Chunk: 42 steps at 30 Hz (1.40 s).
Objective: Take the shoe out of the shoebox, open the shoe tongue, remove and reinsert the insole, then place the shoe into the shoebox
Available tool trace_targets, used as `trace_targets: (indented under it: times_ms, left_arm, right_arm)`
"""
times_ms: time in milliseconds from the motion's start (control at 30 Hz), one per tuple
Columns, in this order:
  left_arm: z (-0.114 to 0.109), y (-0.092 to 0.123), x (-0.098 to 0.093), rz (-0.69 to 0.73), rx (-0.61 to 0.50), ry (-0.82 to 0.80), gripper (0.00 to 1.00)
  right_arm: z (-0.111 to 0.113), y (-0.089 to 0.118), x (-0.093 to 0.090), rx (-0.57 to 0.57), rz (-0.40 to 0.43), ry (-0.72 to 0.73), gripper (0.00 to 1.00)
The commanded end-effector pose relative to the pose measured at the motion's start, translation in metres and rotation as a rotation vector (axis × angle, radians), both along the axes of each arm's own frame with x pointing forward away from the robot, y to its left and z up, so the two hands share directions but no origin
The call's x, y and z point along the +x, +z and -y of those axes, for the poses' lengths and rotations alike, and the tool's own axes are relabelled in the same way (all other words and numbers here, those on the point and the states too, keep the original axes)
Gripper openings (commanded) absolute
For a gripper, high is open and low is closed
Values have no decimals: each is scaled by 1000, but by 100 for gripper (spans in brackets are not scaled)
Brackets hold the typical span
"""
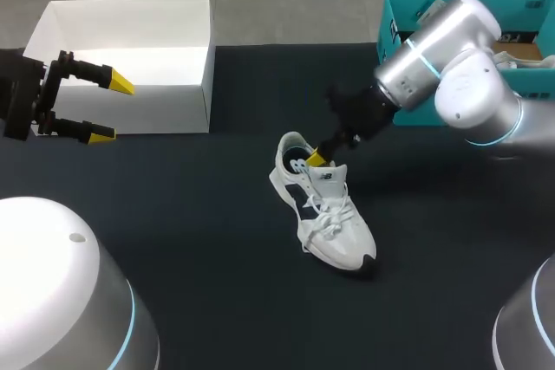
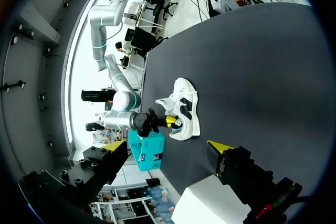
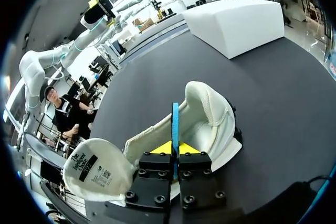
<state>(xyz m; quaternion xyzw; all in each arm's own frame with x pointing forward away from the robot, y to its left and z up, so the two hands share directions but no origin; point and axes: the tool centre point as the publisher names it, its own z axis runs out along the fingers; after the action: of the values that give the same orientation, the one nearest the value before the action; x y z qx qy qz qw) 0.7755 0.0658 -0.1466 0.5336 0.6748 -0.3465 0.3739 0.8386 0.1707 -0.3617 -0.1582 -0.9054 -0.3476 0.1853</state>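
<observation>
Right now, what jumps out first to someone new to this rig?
The white shoe lies mid-table with the right gripper at its opening, shut on the edge of a blue insole. Next comes the white shoebox at the table's far left, with the left gripper open by its left end.

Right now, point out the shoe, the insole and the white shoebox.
shoe (image 1: 342, 240): head view, on its white toe.
insole (image 3: 175, 121): right wrist view, on its blue upright edge.
white shoebox (image 1: 165, 110): head view, on its front wall.
</observation>
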Motion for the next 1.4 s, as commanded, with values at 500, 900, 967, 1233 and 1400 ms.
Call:
trace_targets:
  times_ms: [500, 900, 967, 1233, 1400]
  left_arm:
    - [0, 0, 0, -2, 4, 0, 100]
    - [0, 0, 0, -2, 4, 0, 100]
    - [0, 0, 0, -2, 4, 0, 100]
    - [0, 0, 0, -2, 4, 0, 100]
    - [0, 0, 0, -2, 4, 0, 100]
  right_arm:
    - [-7, 4, 6, -30, 24, 19, 49]
    - [-10, 11, 5, -23, 44, 23, 42]
    - [-9, 12, 6, -22, 48, 18, 42]
    - [-10, 14, 10, -14, 69, -6, 35]
    - [-11, 14, 13, -10, 77, -24, 6]
